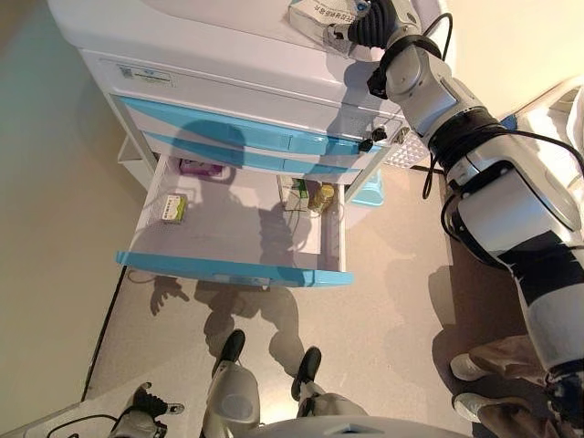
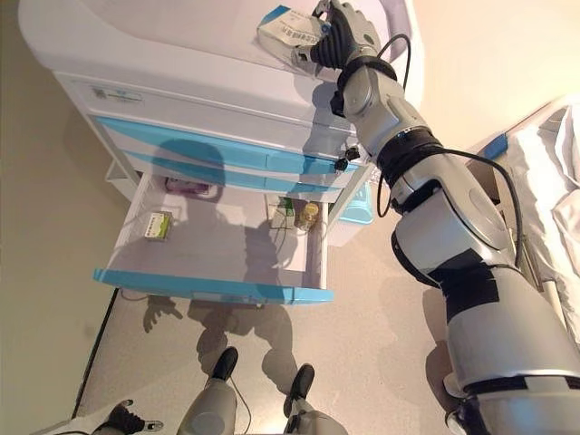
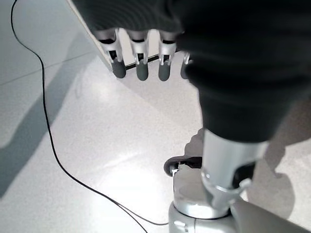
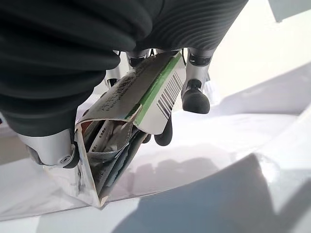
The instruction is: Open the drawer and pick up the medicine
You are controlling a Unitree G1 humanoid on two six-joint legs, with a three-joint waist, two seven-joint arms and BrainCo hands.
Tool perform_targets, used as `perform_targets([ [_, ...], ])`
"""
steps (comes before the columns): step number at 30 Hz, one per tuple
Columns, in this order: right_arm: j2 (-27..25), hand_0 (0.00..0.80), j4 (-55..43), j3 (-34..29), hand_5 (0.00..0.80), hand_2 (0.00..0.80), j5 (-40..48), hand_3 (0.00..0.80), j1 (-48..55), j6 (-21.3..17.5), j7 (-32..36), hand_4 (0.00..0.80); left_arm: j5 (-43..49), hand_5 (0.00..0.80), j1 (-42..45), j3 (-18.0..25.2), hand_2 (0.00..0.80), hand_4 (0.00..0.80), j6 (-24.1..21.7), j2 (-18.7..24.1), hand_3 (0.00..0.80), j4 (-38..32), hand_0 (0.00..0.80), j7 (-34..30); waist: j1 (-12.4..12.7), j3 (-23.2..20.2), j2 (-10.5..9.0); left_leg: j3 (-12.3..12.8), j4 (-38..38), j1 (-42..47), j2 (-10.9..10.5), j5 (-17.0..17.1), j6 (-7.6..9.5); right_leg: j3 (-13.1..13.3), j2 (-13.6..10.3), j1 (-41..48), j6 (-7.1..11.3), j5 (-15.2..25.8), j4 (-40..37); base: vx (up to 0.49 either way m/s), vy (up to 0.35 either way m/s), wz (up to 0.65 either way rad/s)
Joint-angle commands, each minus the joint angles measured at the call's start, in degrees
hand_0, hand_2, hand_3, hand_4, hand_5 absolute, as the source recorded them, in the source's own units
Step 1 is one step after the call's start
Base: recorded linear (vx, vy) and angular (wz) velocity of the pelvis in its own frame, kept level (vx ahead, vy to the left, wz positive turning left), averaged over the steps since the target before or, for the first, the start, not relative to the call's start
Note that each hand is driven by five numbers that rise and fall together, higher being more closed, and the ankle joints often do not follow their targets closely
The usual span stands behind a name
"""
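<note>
Drawer (image 1: 237, 266) of the cabinet (image 1: 210, 46) stands open. Right hand (image 2: 337, 36) has its fingers curled round the medicine packet (image 4: 129, 126), holding it over the cabinet top at the far right. Left hand (image 3: 141, 58) hangs low by the floor, fingers relaxed and empty. A small box (image 1: 174, 208) and a bottle (image 1: 321, 196) lie in the drawer. Judgement: keep the pinch firm; lower the packet flat before releasing it.

One open drawer (image 1: 237, 266), two closed drawers (image 1: 246, 137)
</note>
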Motion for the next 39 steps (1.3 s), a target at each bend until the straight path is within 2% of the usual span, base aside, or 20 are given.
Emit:
perform_targets([
  [1,0.21,0.709,4.16,2.73,0.709,0.709,-1.96,0.709,-6.89,-1.56,-0.96,0.709,-1.79,0.000,-2.43,-0.68,0.000,0.000,-0.33,2.04,0.000,1.40,0.000,1.53,2.06,1.72,-1.17,-1.73,-4.12,-0.43,-2.88,4.49,3.03,-0.24,-1.38,1.62,4.97,0.33,2.09,0.000,0.000,0.00],
  [2,0.28,0.709,4.21,2.73,0.709,0.709,-1.96,0.709,-6.82,-1.48,-0.95,0.709,-1.72,0.000,-2.37,-0.71,0.000,0.000,-0.33,2.05,0.000,1.36,0.000,1.53,2.11,1.70,-1.17,-1.80,-4.14,-0.43,-2.85,4.49,3.04,-0.31,-1.38,1.64,4.98,0.32,2.09,0.000,0.000,0.00],
  [3,0.38,0.486,4.31,2.59,0.486,0.486,-2.01,0.486,-6.87,-1.44,-0.95,0.486,-1.73,0.000,-2.35,-0.70,0.000,0.000,-0.31,2.08,0.000,1.39,0.000,1.58,2.11,1.71,-1.14,-1.87,-4.12,-0.44,-2.85,4.48,3.05,-0.31,-1.38,1.64,4.99,0.33,2.13,0.000,0.000,0.00],
  [4,0.45,0.213,4.47,2.55,0.213,0.213,-2.05,0.213,-6.93,-1.43,-1.01,0.213,-1.74,0.000,-2.36,-0.74,0.000,0.000,-0.31,2.03,0.000,1.39,0.000,1.61,2.11,1.72,-1.11,-1.91,-4.09,-0.50,-2.86,4.50,3.04,-0.26,-1.36,1.65,4.97,0.32,2.10,0.000,0.000,0.00],
  [5,0.50,0.000,4.65,2.47,0.000,0.000,-2.04,0.000,-6.97,-1.36,-0.99,0.000,-1.71,0.000,-2.37,-0.78,0.000,0.000,-0.33,2.06,0.000,1.38,0.000,1.55,2.11,1.69,-1.08,-1.98,-4.06,-0.57,-2.88,4.50,3.05,-0.25,-1.36,1.67,4.94,0.26,2.15,0.000,0.000,0.00],
  [28,-0.35,0.000,5.03,-0.54,0.000,0.000,-0.13,0.000,-4.75,-1.19,-1.61,0.000,-1.49,0.000,-2.08,-0.72,0.000,0.000,-0.10,1.84,0.000,1.55,0.000,1.36,1.60,1.12,-0.38,-2.05,-4.82,0.24,-2.75,4.63,3.00,-0.69,-1.43,2.01,5.01,0.28,2.07,0.000,0.000,0.00],
  [33,-2.65,0.000,2.19,-3.60,0.000,0.000,3.27,0.000,-2.88,-1.40,-2.50,0.000,-1.61,0.000,-1.72,0.12,0.000,0.000,0.02,1.68,0.000,1.56,0.000,1.15,0.71,0.46,0.53,-1.39,-5.11,0.97,-2.65,4.46,2.99,-0.22,-1.54,2.32,5.00,0.22,2.04,0.000,0.000,0.00],
  [39,-6.34,0.000,-3.36,-8.21,0.000,0.000,7.85,0.000,0.60,-1.96,-4.08,0.000,-1.86,0.000,-0.80,0.74,0.000,0.000,0.23,0.79,0.000,0.83,0.000,0.59,-1.32,-0.62,2.79,0.20,-5.79,2.08,-2.38,4.41,2.88,0.38,-1.86,2.72,5.06,0.34,1.93,-0.009,0.018,-0.07],
])
